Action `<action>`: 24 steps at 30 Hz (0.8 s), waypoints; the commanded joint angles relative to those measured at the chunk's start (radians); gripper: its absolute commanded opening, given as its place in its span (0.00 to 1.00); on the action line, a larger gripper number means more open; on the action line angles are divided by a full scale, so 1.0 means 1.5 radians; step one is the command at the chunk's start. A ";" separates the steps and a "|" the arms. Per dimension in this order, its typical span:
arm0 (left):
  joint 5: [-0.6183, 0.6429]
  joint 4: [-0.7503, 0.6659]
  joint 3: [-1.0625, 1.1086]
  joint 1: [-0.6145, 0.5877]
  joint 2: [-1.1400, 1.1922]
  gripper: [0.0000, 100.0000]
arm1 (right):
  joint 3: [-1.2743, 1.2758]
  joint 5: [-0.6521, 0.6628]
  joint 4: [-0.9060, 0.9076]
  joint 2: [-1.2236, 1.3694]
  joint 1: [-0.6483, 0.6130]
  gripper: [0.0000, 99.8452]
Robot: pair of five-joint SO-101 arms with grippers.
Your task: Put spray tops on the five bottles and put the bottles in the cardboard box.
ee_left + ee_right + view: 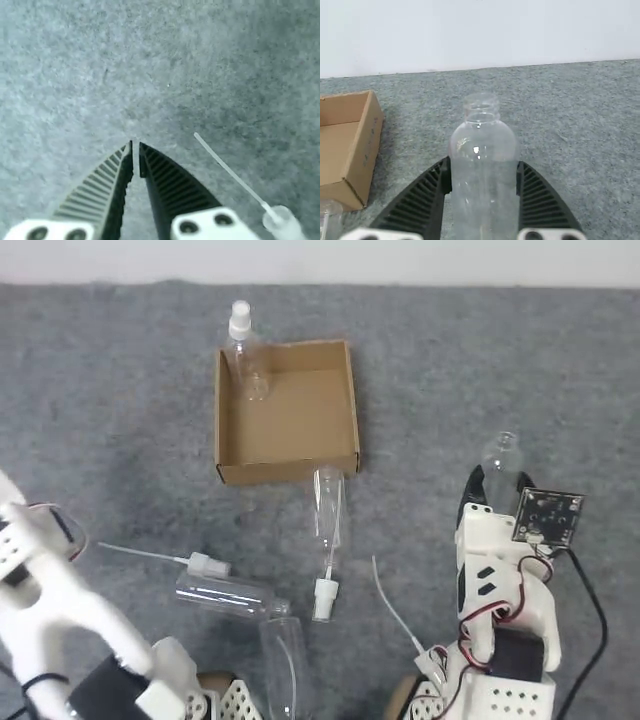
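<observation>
Cardboard box [290, 471] sits at upper centre of the high view on the grey bench [120, 390]. The boxed bottle [250, 365] stands in the box's upper-left corner with a spray top fitted.

Below the box, at frame centre, the capped bottle [328, 512] lies on its side. Its base is just beside the box's lower wall and its fitted top points toward the bottom edge of the frame.

At lower left of centre, the left bottle [225, 595] lies on its side with no top on its neck. The left top [208, 563] lies loose just above it, with its tube extending toward the left edge. The bottom bottle [285, 660] lies at the bottom edge, just beside the left bottle's neck; whether it has a top cannot be told.

A loose tube [395, 605] lies at lower centre-right, its lower end by the right arm's base.

Right end effector [481, 169]: closed on the held bottle [482, 150], which is upright, with an open neck, and sits at right of centre in the high view, well apart from the box.

Left end effector [136, 146]: fingers [112, 180] closed tip to tip and gripping nothing, over bare bench. A top with tube [280, 220] lies on the bench just beside them.
</observation>
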 commanded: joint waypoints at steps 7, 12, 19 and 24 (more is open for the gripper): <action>-0.091 0.004 -0.012 0.004 -0.036 0.22 | 0.001 -0.001 -0.016 -0.014 -0.005 0.08; -0.255 0.027 -0.011 0.084 -0.032 0.21 | 0.001 -0.001 -0.016 -0.014 -0.005 0.08; -0.350 0.092 -0.029 0.200 -0.036 0.18 | 0.001 -0.001 -0.015 -0.014 -0.005 0.08; -0.394 0.117 -0.029 0.279 -0.036 0.18 | 0.001 -0.001 -0.015 -0.014 -0.005 0.08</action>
